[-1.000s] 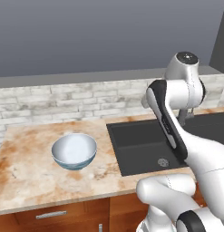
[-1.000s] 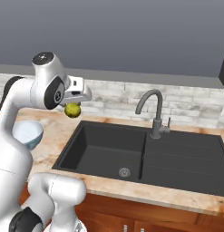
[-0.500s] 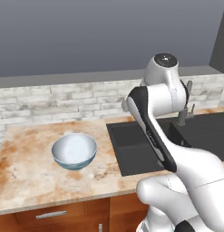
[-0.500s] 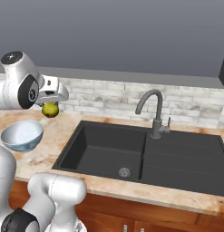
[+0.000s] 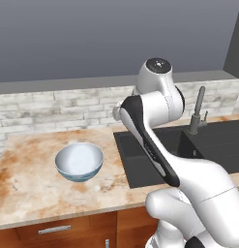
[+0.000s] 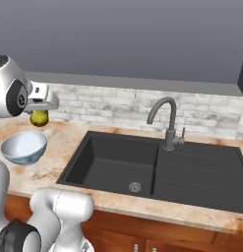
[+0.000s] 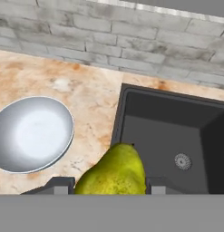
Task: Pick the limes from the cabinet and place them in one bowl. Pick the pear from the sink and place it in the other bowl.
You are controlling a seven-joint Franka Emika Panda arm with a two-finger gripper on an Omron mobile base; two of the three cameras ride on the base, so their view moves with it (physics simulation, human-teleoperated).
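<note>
The yellow-green pear (image 6: 39, 118) hangs in the air with my gripper (image 6: 39, 114) shut on it, over the counter just past the sink's left edge and close to the bowl. Through the hand view the pear (image 7: 114, 171) sits between my two fingertips (image 7: 59, 185), the gripper (image 7: 109, 186) looking down at the counter. The other bowl (image 5: 79, 161), deep and pale blue-white, stands on the counter left of the sink; it also shows as the bowl (image 6: 23, 146) and the bowl (image 7: 31, 133), with nothing inside. The sink (image 6: 108, 160) is a dark grey basin. The limes and the cream bowl are out of view.
A slim dark tap (image 6: 165, 123) rises at the back of the sink, with a drainboard (image 6: 201, 172) to its right. The marbled counter (image 5: 29, 184) runs left of the basin. A brick backsplash (image 5: 53, 111) lines the wall behind.
The arm has swung to the left with the pear in its grip, from above the sink's left part to the counter beside the blue-white bowl. Bowl and sink have stayed put.
</note>
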